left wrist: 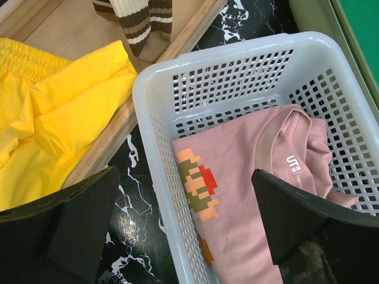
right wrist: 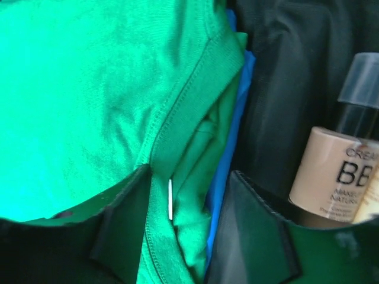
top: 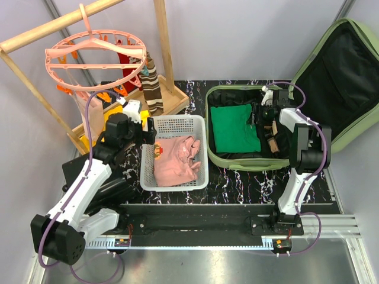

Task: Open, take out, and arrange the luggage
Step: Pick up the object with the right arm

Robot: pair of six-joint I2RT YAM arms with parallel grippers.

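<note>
The left arm (top: 83,189), lower left, and right arm (top: 298,177), lower right, are wearing white shells over black joints, purple cables (top: 87,124) looping along them. The left gripper (left wrist: 185,177) is showing black wedge fingers (left wrist: 308,225).

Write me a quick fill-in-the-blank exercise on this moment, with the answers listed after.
1. The shirt folded inside the open luggage is ____ in colour.
2. The pink shirt lies in the white ____.
3. The left hand hangs near the pink shirt with its jaws ____.
4. The beige tube beside the folded shirt bears the big letters ____.
Missing words: green; basket; open; BB.
</note>
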